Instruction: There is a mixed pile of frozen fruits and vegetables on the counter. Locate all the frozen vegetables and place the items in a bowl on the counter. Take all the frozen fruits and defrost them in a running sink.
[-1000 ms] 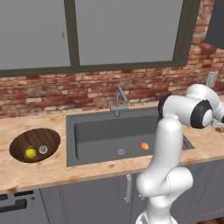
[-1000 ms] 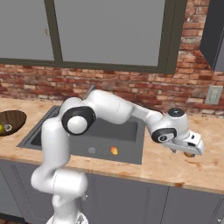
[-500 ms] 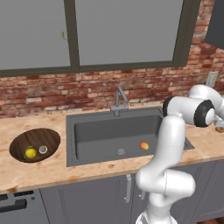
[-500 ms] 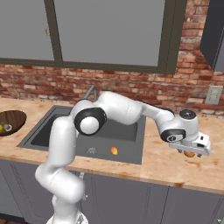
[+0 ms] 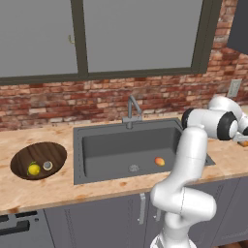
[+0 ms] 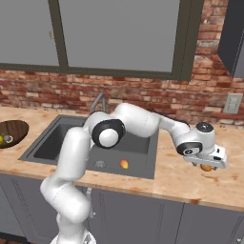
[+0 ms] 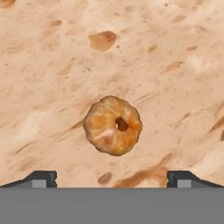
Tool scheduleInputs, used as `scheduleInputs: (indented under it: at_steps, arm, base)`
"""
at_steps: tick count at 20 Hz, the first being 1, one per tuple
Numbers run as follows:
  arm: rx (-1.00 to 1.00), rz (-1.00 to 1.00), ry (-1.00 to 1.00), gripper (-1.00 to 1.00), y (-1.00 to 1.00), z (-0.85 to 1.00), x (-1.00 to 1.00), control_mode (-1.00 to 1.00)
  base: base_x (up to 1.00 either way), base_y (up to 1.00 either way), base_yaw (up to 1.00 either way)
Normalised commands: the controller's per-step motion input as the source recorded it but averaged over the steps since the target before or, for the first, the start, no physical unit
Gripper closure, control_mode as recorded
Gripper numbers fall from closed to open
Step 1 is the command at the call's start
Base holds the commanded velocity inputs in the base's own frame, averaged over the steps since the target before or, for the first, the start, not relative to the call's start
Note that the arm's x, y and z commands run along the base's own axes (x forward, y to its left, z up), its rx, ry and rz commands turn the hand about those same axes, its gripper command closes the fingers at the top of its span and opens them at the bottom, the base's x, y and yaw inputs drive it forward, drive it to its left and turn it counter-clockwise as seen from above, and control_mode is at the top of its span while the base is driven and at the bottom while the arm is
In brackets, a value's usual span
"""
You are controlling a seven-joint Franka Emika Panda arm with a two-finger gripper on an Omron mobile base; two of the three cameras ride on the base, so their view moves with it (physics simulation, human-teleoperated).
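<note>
An orange-brown fruit (image 7: 113, 125) lies alone on the tan counter (image 7: 52, 65) at frame centre, another fruit (image 5: 159, 161) in the sink (image 5: 121, 145), two vegetables (image 5: 34, 169) in the bowl (image 5: 53, 152) at left.

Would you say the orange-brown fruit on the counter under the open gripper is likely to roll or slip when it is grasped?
The orange-brown fruit looks rounded and lobed, so it may roll if nudged on the counter. It seems small and probably light. The gripper stands wider than it.

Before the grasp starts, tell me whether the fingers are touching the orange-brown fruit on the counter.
Apart. In the hand view, the orange-brown fruit lies on the counter with bare wood between it and both fingers, which stand wide open on either side.
</note>
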Motion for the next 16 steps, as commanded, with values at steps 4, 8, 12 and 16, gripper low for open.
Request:
scheduleInputs:
  at_steps: [4, 8, 12, 16]
  arm:
    - [0.0, 0.03, 0.0, -1.0, -0.01, -0.27, 0.42, -1.0]
    - [0.0, 0.02, 0.01, -1.0, -0.07, -0.23, 0.22, -1.0]
    - [0.0, 0.0, 0.0, -1.0, -0.11, -0.09, 0.15, -1.0]
    - [0.0, 0.0, 0.0, 1.0, -0.05, -0.09, 0.12, -1.0]
  base:
    - [0.0, 0.0, 0.0]
    - [0.0, 0.0, 0.0]
    - [0.0, 0.0, 0.0]
    - [0.0, 0.0, 0.0]
